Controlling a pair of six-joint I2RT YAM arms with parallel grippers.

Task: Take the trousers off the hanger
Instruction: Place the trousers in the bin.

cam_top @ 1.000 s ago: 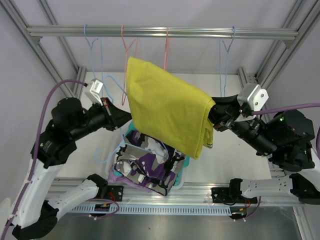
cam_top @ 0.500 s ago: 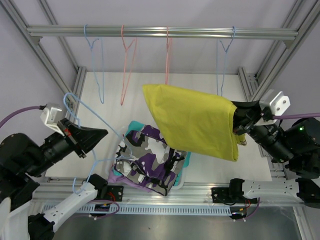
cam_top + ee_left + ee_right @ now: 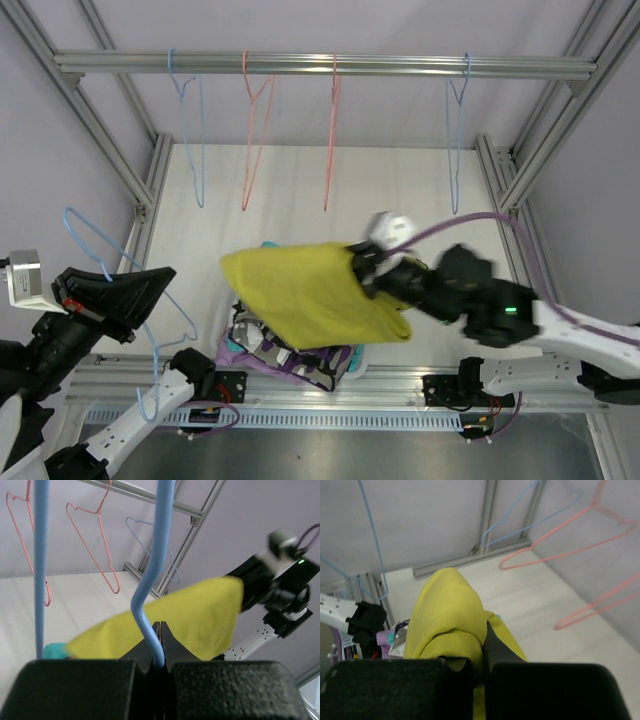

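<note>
Right pincer: the right gripper [image 3: 362, 268] is clamping shut on one edge of the mustard yellow trousers [image 3: 300, 295], with its fingertips buried in the folds.
Left pincer: the left gripper [image 3: 160, 647] is pinching closed on the wire of a light blue hanger [image 3: 162, 525], which is carrying no cloth.
Trousers against the pincers: the yellow cloth is spreading out from the right jaws toward the robot's left, clear of the blue hanger and well apart from the left gripper.
Beneath the cloth: it is hanging over a pile of garments, where the camouflage trousers [image 3: 300, 360] are showing on top and a lilac pair [image 3: 234, 356] is peeking out at the pile's left edge. Whether the yellow cloth is touching the pile cannot be told.
Surface: the white table [image 3: 400, 190] is bearing the pile near its front edge.
Room: an aluminium rail [image 3: 320, 65] is running across the back, with four bare hangers dangling from it, blue ones [image 3: 187, 130] outermost and pink ones [image 3: 330, 130] between them. Pale walls are closing in on both sides.
</note>
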